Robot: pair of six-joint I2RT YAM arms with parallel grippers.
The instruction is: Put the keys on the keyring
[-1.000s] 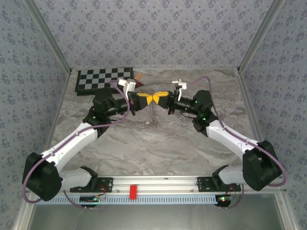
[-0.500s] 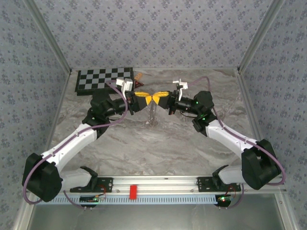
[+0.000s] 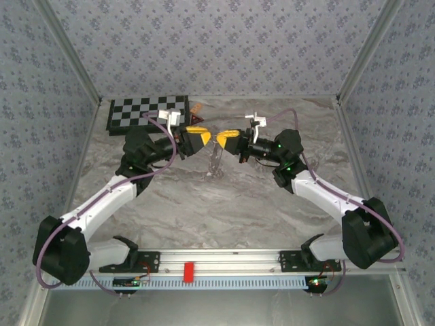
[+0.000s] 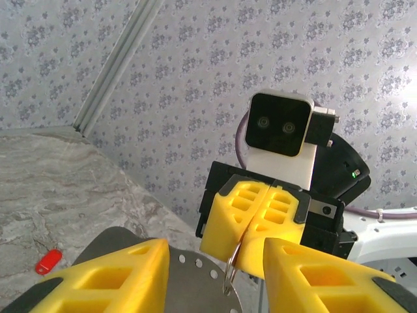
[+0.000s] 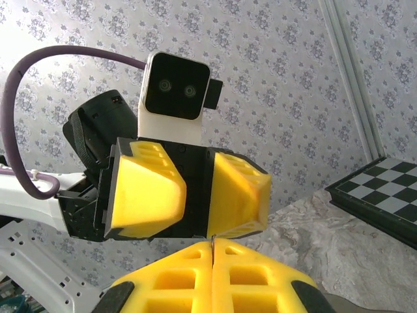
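My left gripper [image 4: 215,261] hangs partly open and empty, the red key [image 4: 49,261] lying on the table [image 4: 65,182] left of its fingers. The right gripper [image 4: 253,225] is pinched shut on what I take for the keyring [image 4: 230,272], just ahead of the left fingertips.

Two end effectors [image 3: 197,138] [image 3: 221,138], one keyring [image 4: 229,274], one red key [image 4: 48,261], one chessboard [image 3: 146,112], one red block [image 3: 188,272]

Red key [image 4: 49,261], silver keyring [image 4: 229,279], checkered board [image 3: 148,111]
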